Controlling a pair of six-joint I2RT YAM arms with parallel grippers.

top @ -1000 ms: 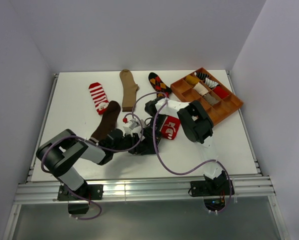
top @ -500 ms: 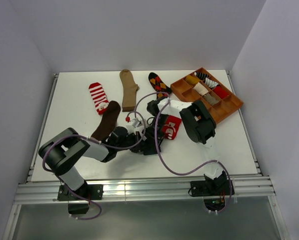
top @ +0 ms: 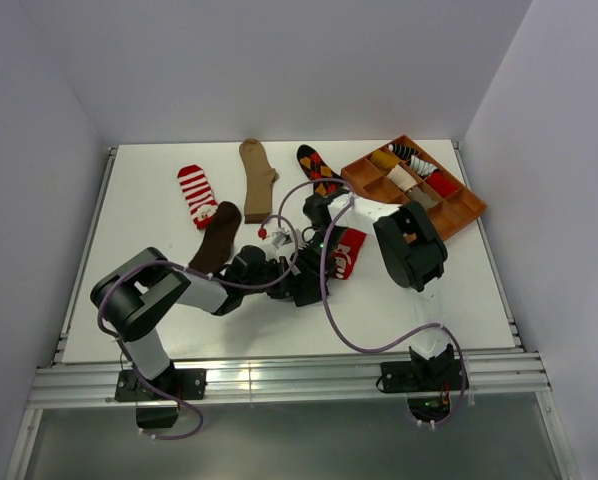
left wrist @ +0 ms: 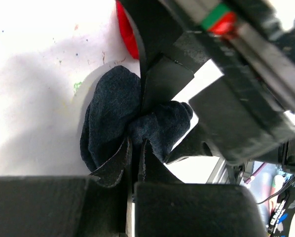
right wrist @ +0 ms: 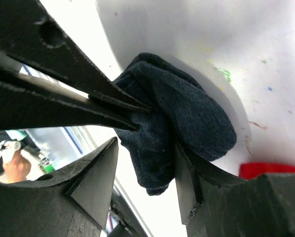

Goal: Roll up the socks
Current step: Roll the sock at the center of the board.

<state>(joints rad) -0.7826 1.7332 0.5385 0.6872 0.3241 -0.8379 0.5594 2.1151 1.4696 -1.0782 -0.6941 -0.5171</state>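
Observation:
A navy sock (left wrist: 110, 116) is bunched into a dark bundle on the white table. My left gripper (left wrist: 136, 148) is shut on a fold of it. In the right wrist view the same navy sock (right wrist: 187, 113) hangs between the jaws of my right gripper (right wrist: 145, 170), which is open; the fabric rests against one finger (right wrist: 189, 185) only. In the top view both grippers meet at mid-table, left (top: 297, 284) and right (top: 315, 266), hiding the bundle. A red sock with a picture (top: 344, 252) lies flat just right of them.
Flat at the back lie a red-white striped sock (top: 196, 193), a tan sock (top: 256, 175), a dark brown sock (top: 216, 238) and a black argyle sock (top: 319, 168). A brown wooden tray (top: 459, 206) with rolled socks stands at the back right. Cables loop over the table's middle.
My left gripper closed on the navy sock. My right gripper's jaws spread apart, loosening from it. Both arms shifted slightly right and toward the back.

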